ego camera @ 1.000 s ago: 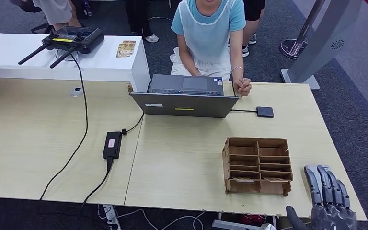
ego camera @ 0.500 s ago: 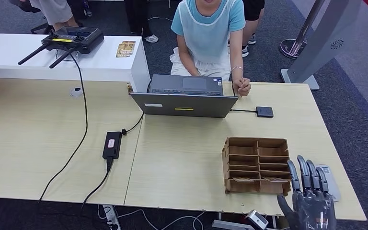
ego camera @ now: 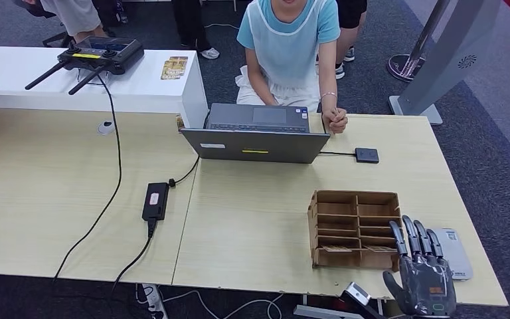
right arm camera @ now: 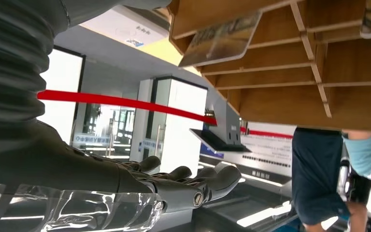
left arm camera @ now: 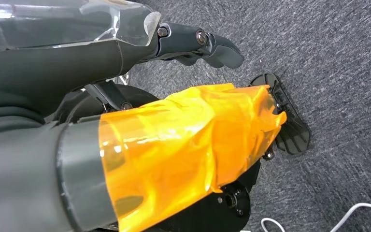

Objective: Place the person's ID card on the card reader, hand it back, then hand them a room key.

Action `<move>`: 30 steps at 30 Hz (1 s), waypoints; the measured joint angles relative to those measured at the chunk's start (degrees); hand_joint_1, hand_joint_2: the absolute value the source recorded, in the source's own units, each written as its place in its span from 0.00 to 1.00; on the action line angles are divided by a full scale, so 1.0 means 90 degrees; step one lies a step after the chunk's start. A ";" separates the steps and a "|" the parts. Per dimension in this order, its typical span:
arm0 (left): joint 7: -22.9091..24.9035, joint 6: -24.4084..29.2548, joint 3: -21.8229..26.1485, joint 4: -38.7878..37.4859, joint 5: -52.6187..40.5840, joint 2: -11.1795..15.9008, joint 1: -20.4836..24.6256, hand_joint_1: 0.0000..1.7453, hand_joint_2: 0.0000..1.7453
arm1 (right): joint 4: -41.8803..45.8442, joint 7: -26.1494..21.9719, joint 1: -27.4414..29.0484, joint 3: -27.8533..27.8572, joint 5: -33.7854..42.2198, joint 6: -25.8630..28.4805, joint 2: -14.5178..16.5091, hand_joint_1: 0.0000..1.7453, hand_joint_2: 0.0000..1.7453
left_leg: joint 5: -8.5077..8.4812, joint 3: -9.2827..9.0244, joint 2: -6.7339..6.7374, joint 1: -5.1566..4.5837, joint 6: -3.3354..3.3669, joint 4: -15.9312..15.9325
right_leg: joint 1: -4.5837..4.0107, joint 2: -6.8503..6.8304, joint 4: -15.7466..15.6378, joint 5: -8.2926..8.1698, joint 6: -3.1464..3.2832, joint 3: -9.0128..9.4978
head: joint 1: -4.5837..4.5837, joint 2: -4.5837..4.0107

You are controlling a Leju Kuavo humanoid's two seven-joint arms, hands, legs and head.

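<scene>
Where the right robot hand hovers, a cardboard organizer stands just beside.

The head view looks down from high over the table. The right wrist view sits close beside the wooden organizer, seen in both; the left wrist view faces the carpet.

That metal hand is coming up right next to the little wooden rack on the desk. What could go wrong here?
The right hand is open, at the table's near edge, close to the wooden rack. It might bump the light-looking rack and shift it or the cards in its slots. A white card-like item lies just beside the hand and could get knocked off the edge.
</scene>
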State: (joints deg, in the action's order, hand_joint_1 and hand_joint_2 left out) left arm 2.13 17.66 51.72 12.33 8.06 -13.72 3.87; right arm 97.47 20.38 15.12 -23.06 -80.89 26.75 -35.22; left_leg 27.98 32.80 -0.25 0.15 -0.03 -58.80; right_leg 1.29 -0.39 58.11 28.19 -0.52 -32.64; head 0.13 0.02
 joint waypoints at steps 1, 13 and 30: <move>0.0001 -0.0001 -0.0007 0.0000 -0.0001 0.0002 0.0000 0.00 0.00 | -0.0019 -0.0022 -0.0003 0.0001 0.0018 -0.0024 -0.0002 0.00 1.00 | 0.0000 0.0000 0.0000 0.0000 0.0000 0.0000 | 0.0000 0.0000 0.0000 0.0000 0.0000 0.0000 | 0.0000 0.0001; 0.0007 -0.0015 -0.0076 0.0000 -0.0052 0.0016 -0.0002 0.00 0.00 | -0.0138 -0.0288 -0.0154 0.0003 0.0275 -0.0258 -0.0040 0.00 1.00 | 0.0000 0.0001 0.0000 0.0000 0.0000 0.0000 | -0.0001 0.0000 0.0000 0.0000 0.0000 0.0000 | 0.0001 0.0000; 0.0022 -0.0017 -0.0125 0.0000 -0.0094 0.0018 -0.0003 0.00 0.00 | -0.0188 -0.0338 -0.0308 0.0003 0.0333 -0.0251 -0.0042 0.00 1.00 | 0.0000 0.0001 0.0000 0.0000 0.0000 0.0000 | 0.0000 0.0000 0.0000 0.0000 0.0000 -0.0001 | 0.0001 0.0000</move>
State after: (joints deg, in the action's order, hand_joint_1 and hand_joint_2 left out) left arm 2.32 17.51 50.60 12.33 7.21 -13.55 3.85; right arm 95.78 17.33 12.34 -23.04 -77.89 24.49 -35.60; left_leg 27.98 32.80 -0.25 0.15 -0.03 -58.80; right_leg 1.29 -0.39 58.12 28.19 -0.52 -32.64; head 0.14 0.02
